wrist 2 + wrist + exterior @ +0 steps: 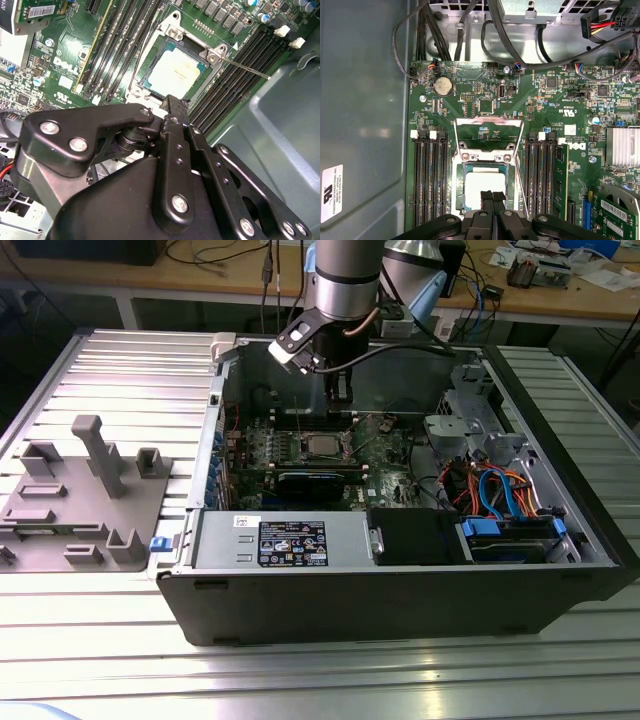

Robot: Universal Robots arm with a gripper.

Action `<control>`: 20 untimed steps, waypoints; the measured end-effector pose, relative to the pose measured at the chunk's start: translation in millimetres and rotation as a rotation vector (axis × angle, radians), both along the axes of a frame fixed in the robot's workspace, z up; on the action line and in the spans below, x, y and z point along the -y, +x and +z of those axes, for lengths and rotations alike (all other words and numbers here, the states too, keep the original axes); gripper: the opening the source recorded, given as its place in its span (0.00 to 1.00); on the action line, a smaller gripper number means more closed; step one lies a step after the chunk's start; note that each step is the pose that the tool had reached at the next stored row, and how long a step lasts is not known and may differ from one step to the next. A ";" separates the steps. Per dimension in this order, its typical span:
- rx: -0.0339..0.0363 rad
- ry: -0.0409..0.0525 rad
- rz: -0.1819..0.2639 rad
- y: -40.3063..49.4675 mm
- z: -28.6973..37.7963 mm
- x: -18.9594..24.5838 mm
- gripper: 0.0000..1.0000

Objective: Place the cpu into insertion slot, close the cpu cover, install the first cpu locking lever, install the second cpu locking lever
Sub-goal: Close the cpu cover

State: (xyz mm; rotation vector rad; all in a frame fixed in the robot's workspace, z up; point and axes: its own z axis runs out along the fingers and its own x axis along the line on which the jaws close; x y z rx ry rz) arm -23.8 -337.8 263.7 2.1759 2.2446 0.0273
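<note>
The pale silvery cpu [481, 184] lies flat inside the insertion slot [460, 199] on the green motherboard; both wrist views show it, as a light square [175, 73] within the dark frame. Beyond the slot, the cpu cover [489, 121] stands flipped up, with green board showing through its cut-out. Two thin locking levers [521, 176] [453, 146] are raised beside the slot, and one rod [246, 68] sticks out past the socket corner. My gripper [492, 196] hovers over the cpu's near edge, its black fingers pressed together with nothing between them. From outside, the gripper [340, 395] hangs above the socket [318, 445].
Black memory slots [427, 180] flank the socket on both sides. Cables [500, 40] run across the case's far end. The open computer case [400, 600] holds a power supply [285, 540] and drive bays [510, 535]. A grey fixture tray [85, 490] lies at the exterior view's left.
</note>
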 end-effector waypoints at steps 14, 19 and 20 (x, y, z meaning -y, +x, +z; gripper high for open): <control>-0.0004 -0.0002 0.000 4.3 0.0 0.0 0.11; -0.0008 -0.0001 0.000 5.1 0.0 0.0 0.11; -0.0009 -0.0001 0.000 5.5 0.0 0.0 0.11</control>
